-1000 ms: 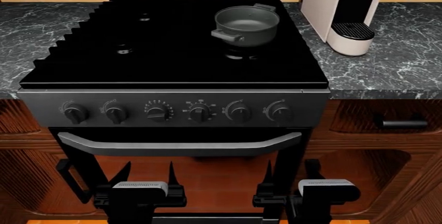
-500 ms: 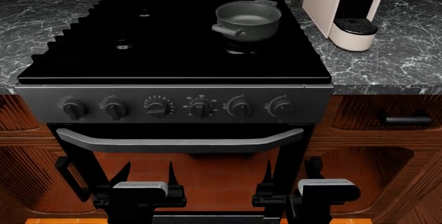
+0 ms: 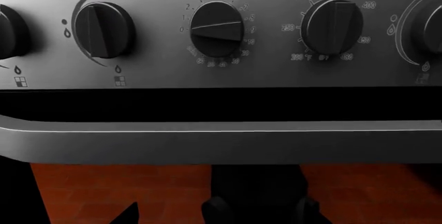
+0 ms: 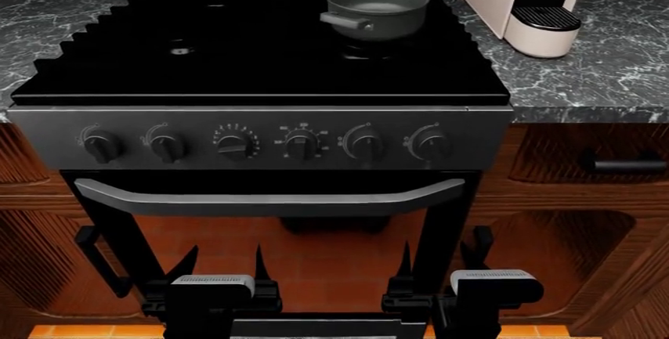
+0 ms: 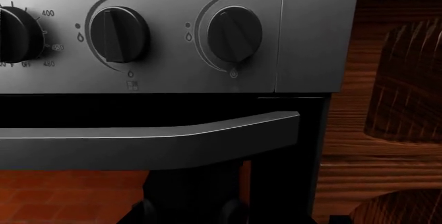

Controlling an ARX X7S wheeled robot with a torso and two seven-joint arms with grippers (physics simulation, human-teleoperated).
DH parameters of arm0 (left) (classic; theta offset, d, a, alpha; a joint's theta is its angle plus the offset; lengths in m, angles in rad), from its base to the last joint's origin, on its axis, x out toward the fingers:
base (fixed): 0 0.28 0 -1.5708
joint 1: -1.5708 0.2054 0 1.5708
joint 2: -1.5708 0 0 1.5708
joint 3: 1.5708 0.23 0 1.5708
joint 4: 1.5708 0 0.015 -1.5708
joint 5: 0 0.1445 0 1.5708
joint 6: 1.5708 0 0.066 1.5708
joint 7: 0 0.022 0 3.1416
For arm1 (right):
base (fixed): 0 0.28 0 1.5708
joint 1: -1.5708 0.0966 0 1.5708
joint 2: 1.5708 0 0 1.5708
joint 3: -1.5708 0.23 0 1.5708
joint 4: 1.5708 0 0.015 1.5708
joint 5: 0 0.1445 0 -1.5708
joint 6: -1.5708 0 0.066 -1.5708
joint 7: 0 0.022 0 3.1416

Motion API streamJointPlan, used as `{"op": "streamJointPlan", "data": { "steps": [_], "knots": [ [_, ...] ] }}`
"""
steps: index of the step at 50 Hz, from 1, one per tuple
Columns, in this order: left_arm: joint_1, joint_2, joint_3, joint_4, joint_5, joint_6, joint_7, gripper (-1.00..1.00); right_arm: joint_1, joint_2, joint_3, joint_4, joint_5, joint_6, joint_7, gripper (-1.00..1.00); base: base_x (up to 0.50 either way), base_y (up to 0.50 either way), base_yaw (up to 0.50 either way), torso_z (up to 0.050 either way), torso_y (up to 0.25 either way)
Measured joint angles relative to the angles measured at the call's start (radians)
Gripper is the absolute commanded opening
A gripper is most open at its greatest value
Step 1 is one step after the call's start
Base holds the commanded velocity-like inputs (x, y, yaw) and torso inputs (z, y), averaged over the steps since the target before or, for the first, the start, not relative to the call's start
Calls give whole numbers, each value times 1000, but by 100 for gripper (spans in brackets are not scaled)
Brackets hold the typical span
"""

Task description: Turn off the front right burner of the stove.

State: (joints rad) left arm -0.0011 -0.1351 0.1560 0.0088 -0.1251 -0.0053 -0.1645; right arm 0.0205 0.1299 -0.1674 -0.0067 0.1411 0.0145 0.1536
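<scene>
Approach step, no contact yet. Both arms hang low in front of the stove [image 4: 262,81], below the oven door handle [image 4: 269,202]. Left gripper [image 4: 226,265] and right gripper [image 4: 434,261] each show two dark prongs standing apart, nothing between them; jaws judged open on both. Neither is near the knob panel [image 4: 262,145]; both are well below it. Front right burner [image 4: 366,49] sits on the right half of the black cooktop, just in front of and partly under the grey pot [image 4: 377,9], which stands on the rear right of the cooktop. The burner looks like a small dark ring with faint grey glints, hard to separate from the black surface; no flame can be made out. Six knobs in a row. In the right wrist view the far right knob [image 5: 235,33] has its pointer tilted off vertical, while its neighbour [image 5: 119,34] stands straight up; judged that the tilted one is on. Which of the two drives the front right burner cannot be read for certain: the small square icon under the neighbour is too fine to resolve. Next move, as a judgement: raise the right arm to panel height, centre the open jaws on the far right knob, close across its ridge, and rotate it back to vertical. Risk: gripping the wrong knob, or slipping off the shallow ridge.
</scene>
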Motion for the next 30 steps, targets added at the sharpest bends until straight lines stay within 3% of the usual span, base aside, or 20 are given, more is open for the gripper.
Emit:
{"op": "streamJointPlan", "data": {
  "steps": [15,30],
  "knots": [
    [1,-10,11,1,-9,2,-13,100,5,9,-11,12,10,-10,11,100,0,0,0,-48,0],
    [1,-19,21,2,-18,6,-22,100,6,18,-23,12,4,-25,30,100,0,0,0,-2,0]
  ]
}}
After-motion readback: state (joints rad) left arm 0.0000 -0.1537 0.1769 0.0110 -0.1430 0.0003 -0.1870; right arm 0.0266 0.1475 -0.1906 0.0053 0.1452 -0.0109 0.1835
